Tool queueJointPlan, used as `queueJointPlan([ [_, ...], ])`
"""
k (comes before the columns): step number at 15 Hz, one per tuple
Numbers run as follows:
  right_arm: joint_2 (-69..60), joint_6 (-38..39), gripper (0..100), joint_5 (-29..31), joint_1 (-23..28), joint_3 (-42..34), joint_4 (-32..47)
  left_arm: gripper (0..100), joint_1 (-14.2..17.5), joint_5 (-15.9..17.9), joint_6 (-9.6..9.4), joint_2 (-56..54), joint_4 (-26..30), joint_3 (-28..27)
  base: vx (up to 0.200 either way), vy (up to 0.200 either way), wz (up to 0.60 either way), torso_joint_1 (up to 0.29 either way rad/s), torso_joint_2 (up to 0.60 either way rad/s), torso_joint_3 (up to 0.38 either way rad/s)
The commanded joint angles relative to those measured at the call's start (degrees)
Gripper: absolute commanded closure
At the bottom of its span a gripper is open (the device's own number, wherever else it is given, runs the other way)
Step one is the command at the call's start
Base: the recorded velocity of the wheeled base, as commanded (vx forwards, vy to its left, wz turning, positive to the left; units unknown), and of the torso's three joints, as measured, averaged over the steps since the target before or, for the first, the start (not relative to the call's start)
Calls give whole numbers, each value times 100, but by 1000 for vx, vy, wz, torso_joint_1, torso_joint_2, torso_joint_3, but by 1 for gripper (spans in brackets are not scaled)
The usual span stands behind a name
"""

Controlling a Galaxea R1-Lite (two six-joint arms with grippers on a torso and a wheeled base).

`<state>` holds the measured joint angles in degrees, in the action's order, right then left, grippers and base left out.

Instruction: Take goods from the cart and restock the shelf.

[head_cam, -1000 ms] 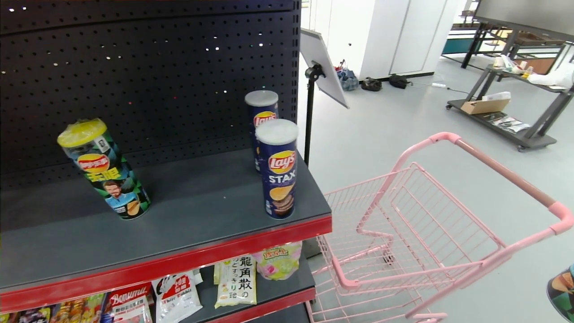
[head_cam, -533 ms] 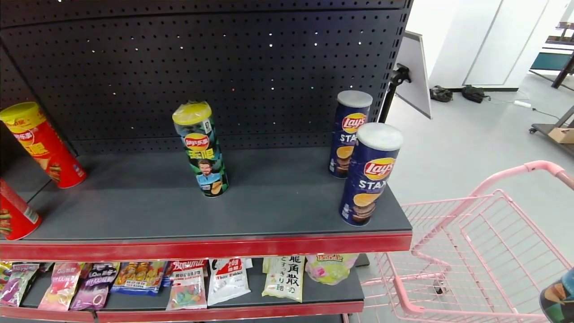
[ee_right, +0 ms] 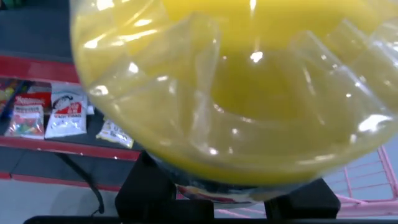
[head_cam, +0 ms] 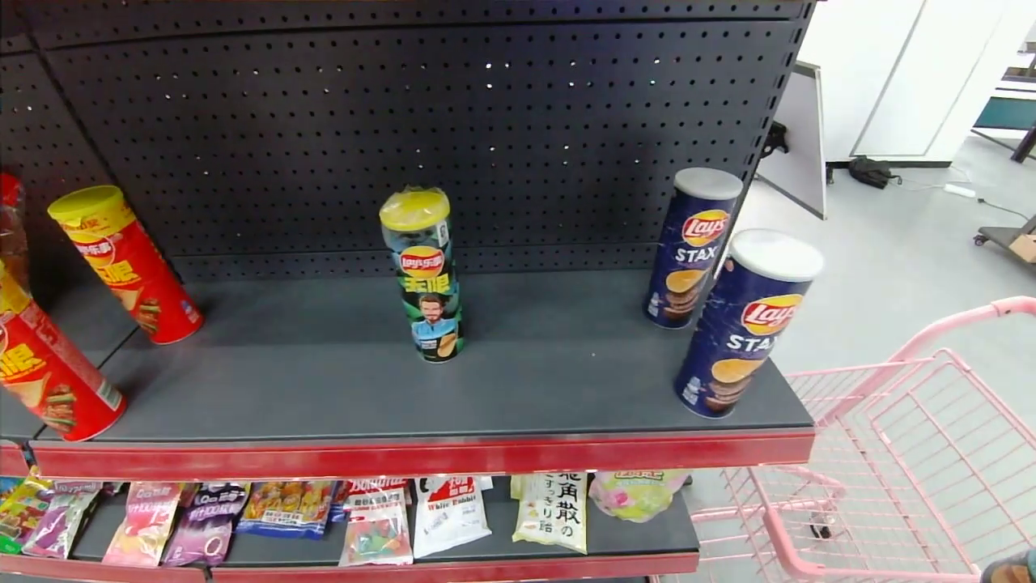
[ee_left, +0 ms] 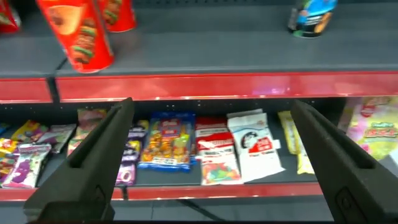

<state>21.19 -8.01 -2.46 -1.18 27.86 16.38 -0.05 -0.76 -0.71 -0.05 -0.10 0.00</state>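
Observation:
On the grey upper shelf (head_cam: pixel 502 389) stand a green chip can with a yellow lid (head_cam: pixel 422 275), two blue chip cans (head_cam: pixel 696 247) (head_cam: pixel 749 324) at the right end and two red cans (head_cam: pixel 121 263) (head_cam: pixel 48 364) at the left. The pink cart (head_cam: pixel 890 437) stands to the right of the shelf. My right gripper (ee_right: pixel 217 202) is shut on another yellow-lidded can (ee_right: pixel 236 81), whose lid is close to the camera; a bit of that can (head_cam: pixel 1008 569) shows at the head view's lower right corner. My left gripper (ee_left: pixel 211 180) is open and holds nothing, facing the shelf's red front edge (ee_left: pixel 205 86).
Several snack bags (head_cam: pixel 372 518) lie on the lower shelf (head_cam: pixel 631 546). A dark pegboard wall (head_cam: pixel 405 121) backs the shelf. Bare shelf space lies on both sides of the green can. A whiteboard on a stand (head_cam: pixel 797 138) is behind the shelf's right end.
The head camera has swung left, so the shelf now sits in the middle and the red cans have come into view. The cans on the shelf have not moved.

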Motion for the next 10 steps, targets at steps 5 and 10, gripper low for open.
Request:
queueJointPlan([
  [5, -211, 256, 100, -431, -40, -52, -241, 0, -4, -4, 0, 5, 1, 0, 0, 200, 0, 4, 3, 4],
  [10, -211, 265, 100, -650, -40, -43, -250, 0, 5, -4, 0, 5, 1, 0, 80, 0, 0, 1, 2, 1],
])
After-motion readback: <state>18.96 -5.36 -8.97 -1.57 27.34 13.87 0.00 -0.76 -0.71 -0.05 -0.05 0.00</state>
